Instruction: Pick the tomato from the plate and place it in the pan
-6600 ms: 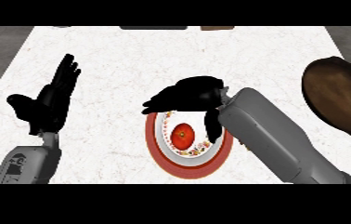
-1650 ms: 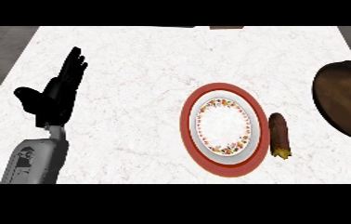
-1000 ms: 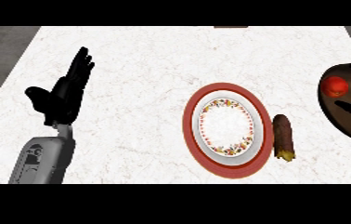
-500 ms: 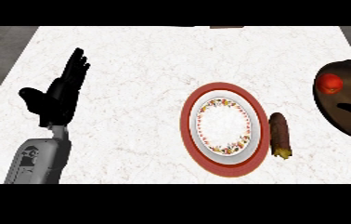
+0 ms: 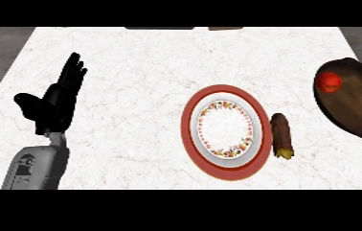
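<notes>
While the tomato (image 5: 329, 81) is sitting inside the dark pan (image 5: 346, 105) at about three o'clock of the view, the plate (image 5: 225, 164) is lying bare near the middle of the table (image 5: 141, 57); the placing is looking finished to me. At nine o'clock the left hand (image 5: 55, 100) is resting with its fingers straight and spread, pointing up, holding nothing; the right hand is not showing anywhere, so I cannot tell its state. From the left hand the tomato is lying far toward three o'clock, with the plate between them; the right side would be the nearer one. Just beside the plate, at its three o'clock edge, a brown oblong thing (image 5: 282, 135) is lying with its long axis running twelve to six.
</notes>
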Controlling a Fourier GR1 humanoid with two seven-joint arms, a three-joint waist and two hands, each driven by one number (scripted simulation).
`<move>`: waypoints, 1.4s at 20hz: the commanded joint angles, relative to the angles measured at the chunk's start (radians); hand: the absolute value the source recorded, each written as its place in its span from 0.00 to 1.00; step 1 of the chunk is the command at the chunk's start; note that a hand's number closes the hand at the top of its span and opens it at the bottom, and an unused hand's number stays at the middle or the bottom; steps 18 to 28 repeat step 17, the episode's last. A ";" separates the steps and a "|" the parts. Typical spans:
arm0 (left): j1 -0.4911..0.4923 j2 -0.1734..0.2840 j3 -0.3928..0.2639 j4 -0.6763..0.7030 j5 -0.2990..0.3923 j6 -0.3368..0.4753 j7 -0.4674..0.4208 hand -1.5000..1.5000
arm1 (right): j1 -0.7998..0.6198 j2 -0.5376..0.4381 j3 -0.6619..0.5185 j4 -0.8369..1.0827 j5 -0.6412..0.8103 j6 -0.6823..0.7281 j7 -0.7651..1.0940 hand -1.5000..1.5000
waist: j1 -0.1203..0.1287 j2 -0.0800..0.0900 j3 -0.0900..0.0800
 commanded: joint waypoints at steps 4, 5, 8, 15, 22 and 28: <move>0.011 0.017 0.021 -0.027 0.008 0.004 0.038 0.50 | 0.142 -0.131 -0.017 -0.024 -0.062 0.343 -0.162 0.00 | -0.031 -0.013 -0.002; 0.064 0.045 0.033 -0.068 0.030 -0.031 0.036 0.50 | 0.176 -0.149 -0.029 -0.020 -0.078 0.357 -0.166 0.00 | -0.024 -0.016 -0.001; 0.033 0.007 0.021 -0.023 0.006 0.009 0.015 0.50 | 0.227 -0.158 -0.018 -0.055 -0.095 0.389 -0.188 0.00 | -0.044 -0.015 -0.003; 0.068 -0.019 -0.014 -0.053 -0.023 0.022 0.001 0.50 | 0.327 -0.159 0.017 -0.126 -0.128 0.400 -0.188 0.00 | -0.037 -0.016 -0.003; 0.025 0.013 0.011 -0.017 -0.016 0.008 0.012 0.50 | 0.329 -0.144 0.026 -0.145 -0.140 0.362 -0.177 0.00 | -0.032 -0.011 -0.003; 0.025 0.013 0.011 -0.017 -0.016 0.008 0.012 0.50 | 0.329 -0.144 0.026 -0.145 -0.140 0.362 -0.177 0.00 | -0.032 -0.011 -0.003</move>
